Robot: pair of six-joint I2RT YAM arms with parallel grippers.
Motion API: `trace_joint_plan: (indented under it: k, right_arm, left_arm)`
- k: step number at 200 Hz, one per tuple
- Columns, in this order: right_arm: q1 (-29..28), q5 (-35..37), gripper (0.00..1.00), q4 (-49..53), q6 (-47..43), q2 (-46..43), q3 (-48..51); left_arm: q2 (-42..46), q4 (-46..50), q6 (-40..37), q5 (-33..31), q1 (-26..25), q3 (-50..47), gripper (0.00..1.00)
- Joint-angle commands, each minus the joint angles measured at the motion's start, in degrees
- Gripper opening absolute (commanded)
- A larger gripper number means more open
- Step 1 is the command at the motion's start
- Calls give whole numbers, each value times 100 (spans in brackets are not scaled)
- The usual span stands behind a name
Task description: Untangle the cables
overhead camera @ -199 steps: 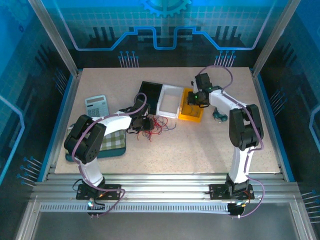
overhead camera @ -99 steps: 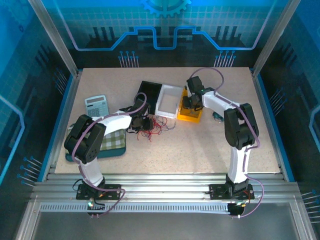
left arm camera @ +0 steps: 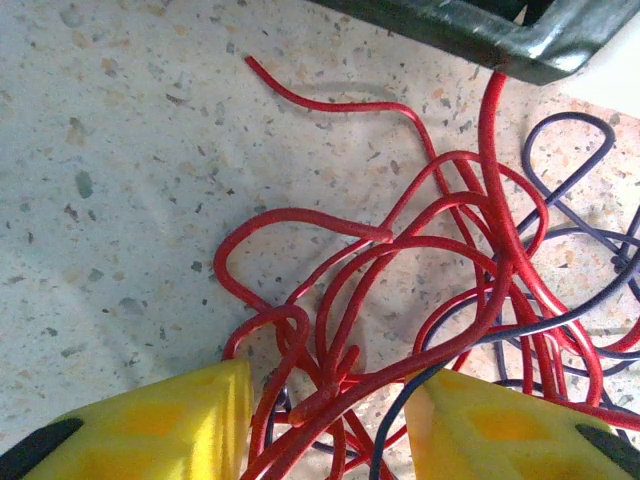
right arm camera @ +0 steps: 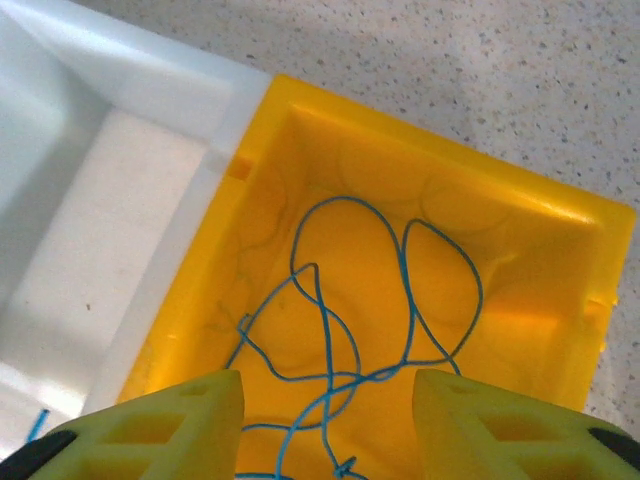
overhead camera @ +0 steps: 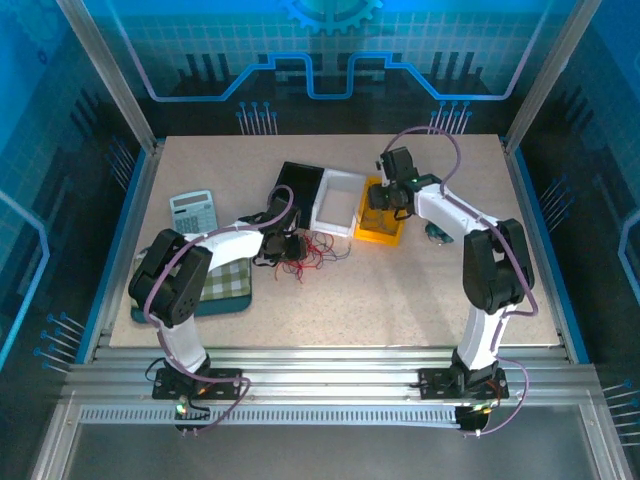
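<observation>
A tangle of red cables with dark blue cables lies on the speckled table, just in front of a black tray. My left gripper is open and low over the tangle, with several red strands running loose between its yellow fingers. From above, the left gripper sits at the left side of the cables. A thin light-blue cable lies looped on the floor of the yellow bin. My right gripper hangs open above it, holding nothing; in the top view the right gripper is over the yellow bin.
A white tray stands between the black tray and the yellow bin. A calculator lies at the left, and a green checked cloth on a tray under my left arm. A small dark object sits right of the bin.
My right gripper has opened over the yellow bin and shifted a little left, then back; the light-blue cable now lies loose in the bin. The left arm has stayed still.
</observation>
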State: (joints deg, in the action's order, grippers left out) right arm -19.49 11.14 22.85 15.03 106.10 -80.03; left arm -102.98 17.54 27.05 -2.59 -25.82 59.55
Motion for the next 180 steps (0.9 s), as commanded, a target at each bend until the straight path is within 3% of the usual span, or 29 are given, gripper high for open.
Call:
trace_joint_plan:
  k: [1, 56, 112, 129, 162, 180]
  right_arm:
    - [37, 416, 50, -69, 204, -425, 424]
    - [105, 618, 48, -453, 927, -1057, 1663]
    - [119, 560, 44, -680, 1205, -1143, 2130]
    - [160, 512, 38, -695, 1257, -1149, 2161]
    - [308, 322, 16, -861, 1349, -983, 2149]
    - [405, 283, 11, -893, 1301, -777, 1947]
  left_arm:
    - [-101, 365, 125, -167, 43, 48, 46]
    - [-109, 490, 188, -256, 42, 100, 46]
    - [-170, 660, 136, -150, 34, 239, 46]
    - [-179, 698, 128, -150, 34, 281, 46]
    - [-213, 742, 120, -142, 27, 345, 46]
    - [-240, 725, 117, -130, 25, 381, 46]
